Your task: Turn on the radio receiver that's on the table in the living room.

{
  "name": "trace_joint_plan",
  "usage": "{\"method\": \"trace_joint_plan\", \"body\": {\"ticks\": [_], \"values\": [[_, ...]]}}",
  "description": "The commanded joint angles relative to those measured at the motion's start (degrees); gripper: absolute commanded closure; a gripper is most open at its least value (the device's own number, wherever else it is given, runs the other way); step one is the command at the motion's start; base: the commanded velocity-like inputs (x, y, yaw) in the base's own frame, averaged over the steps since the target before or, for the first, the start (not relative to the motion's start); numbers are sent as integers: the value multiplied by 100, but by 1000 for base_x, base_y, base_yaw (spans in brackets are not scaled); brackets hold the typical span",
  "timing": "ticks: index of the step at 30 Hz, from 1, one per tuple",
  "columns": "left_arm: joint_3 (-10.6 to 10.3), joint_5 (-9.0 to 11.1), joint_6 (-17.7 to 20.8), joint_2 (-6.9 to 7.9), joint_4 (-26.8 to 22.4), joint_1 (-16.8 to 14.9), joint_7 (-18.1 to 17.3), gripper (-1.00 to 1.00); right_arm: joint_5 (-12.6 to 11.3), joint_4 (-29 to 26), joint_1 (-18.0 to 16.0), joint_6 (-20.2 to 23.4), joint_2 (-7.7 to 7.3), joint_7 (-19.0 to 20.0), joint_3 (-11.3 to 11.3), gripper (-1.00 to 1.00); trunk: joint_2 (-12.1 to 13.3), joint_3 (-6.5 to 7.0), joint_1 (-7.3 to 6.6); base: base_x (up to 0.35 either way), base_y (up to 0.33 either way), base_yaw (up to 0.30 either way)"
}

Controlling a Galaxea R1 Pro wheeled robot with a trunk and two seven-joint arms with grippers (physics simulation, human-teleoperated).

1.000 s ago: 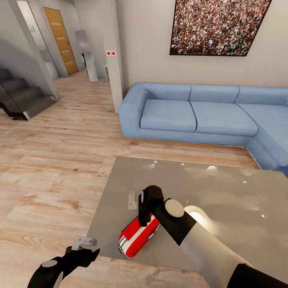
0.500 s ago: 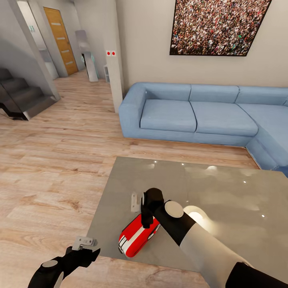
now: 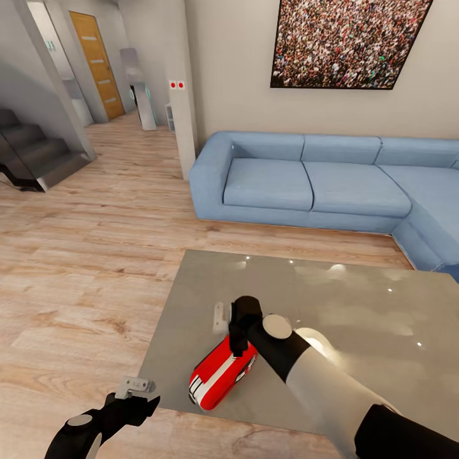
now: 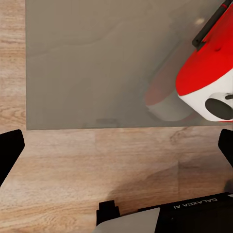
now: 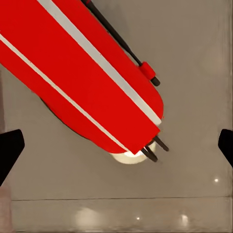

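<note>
The red radio receiver [image 3: 220,379] with its white band lies on its side near the front-left corner of the glossy grey table [image 3: 357,299]. Its dark dial [image 4: 218,108] faces the table's front edge, and its thin wire handle [image 5: 119,41] runs along one side. My right gripper [image 3: 231,328] hovers open just over the radio's far end, and the red body [image 5: 87,77] sits between its spread fingertips. My left gripper [image 3: 137,392] is open and holds nothing, low over the wood floor just off the table's front-left corner. The radio [image 4: 208,82] lies ahead of it to one side.
A light-blue sofa [image 3: 319,182] runs along the wall behind the table, under a big crowd photograph [image 3: 347,41]. A white pillar [image 3: 182,95] stands left of the sofa. Dark stairs [image 3: 32,153] and a wooden door [image 3: 97,64] lie far left across the plank floor.
My right gripper has shifted slightly right and toward the radio's far end. The radio and my left arm have not moved.
</note>
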Motion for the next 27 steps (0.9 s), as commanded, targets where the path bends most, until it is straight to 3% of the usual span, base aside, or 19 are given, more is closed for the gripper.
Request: {"method": "trace_joint_plan", "body": {"ticks": [1, 10, 20, 27], "values": [[0, 0, 0, 0, 0, 0, 0, -100, -7, 30, -35, 5, 0, -8, -1, -100, 0, 0, 0, 0, 0, 0], [0, 0, 0, 1, 0, 0, 1, -100, -55, 134, -165, 26, 0, -105, -8, -100, 0, 0, 0, 0, 0, 0], [0, 0, 0, 0, 1, 0, 2, -100, -510, 180, -177, 31, 0, -474, -11, -100, 0, 0, 0, 0, 0, 0], [0, 0, 0, -5, 0, 0, 1, -100, -597, 440, -177, 22, 0, -699, -15, -100, 0, 0, 0, 0, 0, 0]]}}
